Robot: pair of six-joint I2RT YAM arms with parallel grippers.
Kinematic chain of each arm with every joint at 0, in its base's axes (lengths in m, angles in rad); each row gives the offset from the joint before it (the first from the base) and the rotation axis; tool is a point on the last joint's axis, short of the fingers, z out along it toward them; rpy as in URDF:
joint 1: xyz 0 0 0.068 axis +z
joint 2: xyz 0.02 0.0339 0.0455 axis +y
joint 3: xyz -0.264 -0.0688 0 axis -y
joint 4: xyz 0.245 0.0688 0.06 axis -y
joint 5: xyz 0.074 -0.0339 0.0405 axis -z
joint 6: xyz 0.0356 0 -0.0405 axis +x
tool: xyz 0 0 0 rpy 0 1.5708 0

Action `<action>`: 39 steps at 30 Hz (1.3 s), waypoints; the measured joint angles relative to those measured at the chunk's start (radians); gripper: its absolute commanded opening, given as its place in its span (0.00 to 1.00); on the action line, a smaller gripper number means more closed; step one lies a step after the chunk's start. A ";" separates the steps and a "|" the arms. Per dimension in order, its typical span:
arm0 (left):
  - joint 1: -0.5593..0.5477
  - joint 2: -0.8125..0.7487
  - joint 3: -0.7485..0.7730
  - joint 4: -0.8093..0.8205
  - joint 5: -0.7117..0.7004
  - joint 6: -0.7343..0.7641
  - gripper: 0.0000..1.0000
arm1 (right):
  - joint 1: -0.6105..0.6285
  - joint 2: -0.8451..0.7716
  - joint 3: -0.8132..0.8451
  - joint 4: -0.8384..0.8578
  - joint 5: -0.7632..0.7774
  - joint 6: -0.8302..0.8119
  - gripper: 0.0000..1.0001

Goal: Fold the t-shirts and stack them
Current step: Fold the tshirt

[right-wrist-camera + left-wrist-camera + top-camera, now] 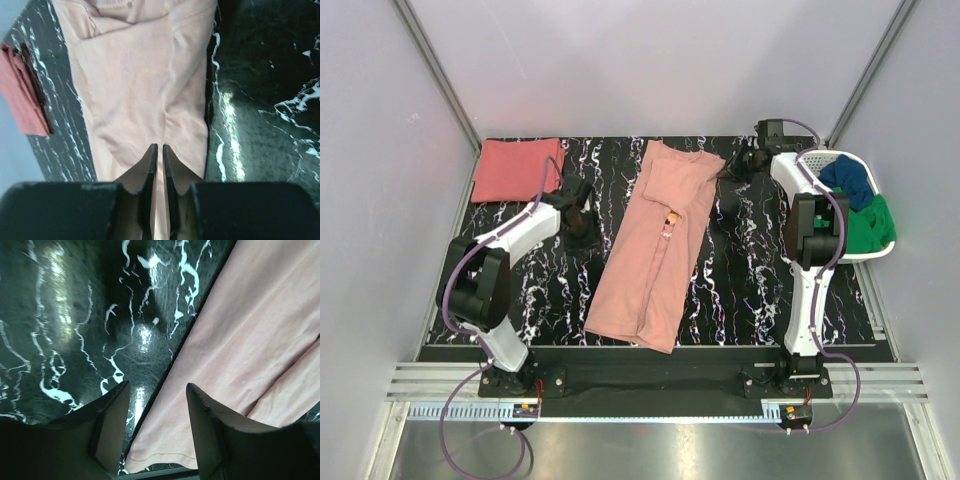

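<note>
Two t-shirts lie on the black, white-veined desk. The pale salmon-pink t-shirt is in the middle, folded lengthwise into one long strip. It runs at a slant, with the collar end at the far side and the hem near the front edge. One small orange tag shows on it about halfway along. The coral-red t-shirt sits well apart in the far left corner, already folded into a flat rectangle.

There are two arms, one on each side of the pink shirt. The left gripper hangs just over that shirt's left edge with its jaws standing apart and nothing between them; bare desk and a bit of hem show through the gap. The right gripper is out by the far right sleeve with its jaws drawn almost together, leaving only a thin slit. Pink shows through the slit, but from here I cannot tell whether any cloth is pinched or just lies beyond.

One white basket stands at the right edge of the desk, holding a blue garment and a green garment. The right arm rises between the basket and the pink shirt. The left arm's forearm lies across the stretch between the two shirts, and its purple cable loops over the coral-red shirt's near corner.
</note>
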 measured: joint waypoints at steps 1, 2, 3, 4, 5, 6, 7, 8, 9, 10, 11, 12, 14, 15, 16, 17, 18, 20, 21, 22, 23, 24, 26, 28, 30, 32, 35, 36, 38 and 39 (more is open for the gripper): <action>-0.005 0.000 -0.019 0.017 0.005 0.000 0.53 | 0.002 0.000 -0.002 0.011 -0.004 0.012 0.13; -0.007 0.000 -0.038 0.031 0.010 -0.006 0.52 | 0.004 0.000 -0.011 0.027 -0.007 0.027 0.12; -0.011 0.000 -0.065 0.045 0.014 -0.012 0.51 | 0.005 0.001 -0.021 0.040 -0.008 0.042 0.11; -0.015 0.000 -0.094 0.057 0.019 -0.018 0.51 | 0.008 0.003 -0.028 0.051 -0.008 0.055 0.11; -0.018 0.002 -0.122 0.062 0.021 -0.024 0.51 | 0.010 0.008 -0.035 0.059 -0.008 0.068 0.10; -0.019 0.005 -0.147 0.067 0.021 -0.031 0.50 | 0.014 0.015 -0.039 0.066 -0.007 0.078 0.10; -0.020 0.008 -0.170 0.068 0.021 -0.036 0.49 | 0.018 0.024 -0.042 0.073 -0.006 0.087 0.09; -0.023 0.010 -0.184 0.066 0.023 -0.042 0.49 | 0.021 0.033 -0.042 0.079 -0.003 0.093 0.09; -0.026 0.003 -0.190 0.066 0.026 -0.045 0.49 | 0.027 0.047 -0.042 0.085 0.000 0.099 0.08; -0.029 -0.002 -0.196 0.076 0.021 -0.051 0.49 | 0.031 0.056 -0.042 0.090 0.002 0.103 0.08; -0.032 -0.004 -0.200 0.079 0.021 -0.053 0.46 | 0.035 0.072 -0.041 0.097 0.004 0.106 0.08; -0.040 -0.011 -0.210 0.092 0.023 -0.059 0.42 | 0.039 0.090 -0.037 0.098 0.005 0.109 0.08; -0.054 -0.021 -0.228 0.109 0.028 -0.071 0.29 | 0.043 0.124 -0.024 0.093 0.014 0.113 0.08; -0.064 -0.027 -0.240 0.124 0.036 -0.083 0.20 | 0.046 0.149 -0.003 0.089 0.008 0.121 0.08; -0.073 -0.032 -0.252 0.136 0.047 -0.093 0.16 | 0.046 0.169 0.024 0.087 -0.003 0.122 0.08; -0.082 -0.037 -0.265 0.151 0.060 -0.103 0.12 | 0.047 0.185 0.059 0.079 0.000 0.120 0.08; -0.089 -0.043 -0.276 0.163 0.070 -0.113 0.05 | 0.048 0.209 0.104 0.064 0.002 0.118 0.08; -0.104 -0.054 -0.296 0.192 0.087 -0.138 0.01 | 0.050 0.256 0.186 0.053 0.004 0.111 0.08; -0.111 -0.061 -0.307 0.208 0.097 -0.152 0.00 | 0.051 0.287 0.235 0.038 0.002 0.107 0.08; -0.118 -0.068 -0.318 0.222 0.105 -0.168 0.00 | 0.051 0.316 0.282 0.032 -0.005 0.104 0.08; -0.127 -0.076 -0.332 0.240 0.113 -0.188 0.00 | 0.052 0.339 0.323 0.022 -0.010 0.102 0.08; -0.138 -0.082 -0.343 0.257 0.121 -0.208 0.00 | 0.053 0.364 0.368 0.012 -0.015 0.098 0.08; -0.163 -0.090 -0.364 0.290 0.138 -0.251 0.01 | 0.056 0.397 0.428 0.005 -0.022 0.091 0.09; -0.181 -0.101 -0.385 0.315 0.153 -0.296 0.11 | 0.057 0.401 0.435 0.001 -0.030 0.087 0.11; -0.190 -0.116 -0.399 0.310 0.154 -0.319 0.35 | 0.058 0.401 0.435 0.001 -0.037 0.079 0.14; -0.192 -0.133 -0.392 0.271 0.140 -0.338 0.45 | 0.058 0.401 0.435 0.000 -0.046 0.067 0.16; -0.181 -0.145 -0.328 0.163 0.082 -0.317 0.50 | 0.058 0.386 0.417 -0.010 -0.053 0.040 0.22; -0.172 -0.145 -0.289 0.128 0.058 -0.300 0.51 | 0.058 0.370 0.402 -0.016 -0.052 0.032 0.23; -0.142 -0.145 -0.188 0.082 0.018 -0.256 0.54 | 0.055 0.329 0.359 -0.025 -0.051 0.021 0.28; -0.124 -0.144 -0.126 0.068 -0.003 -0.225 0.54 | 0.053 0.300 0.333 -0.031 -0.051 0.016 0.30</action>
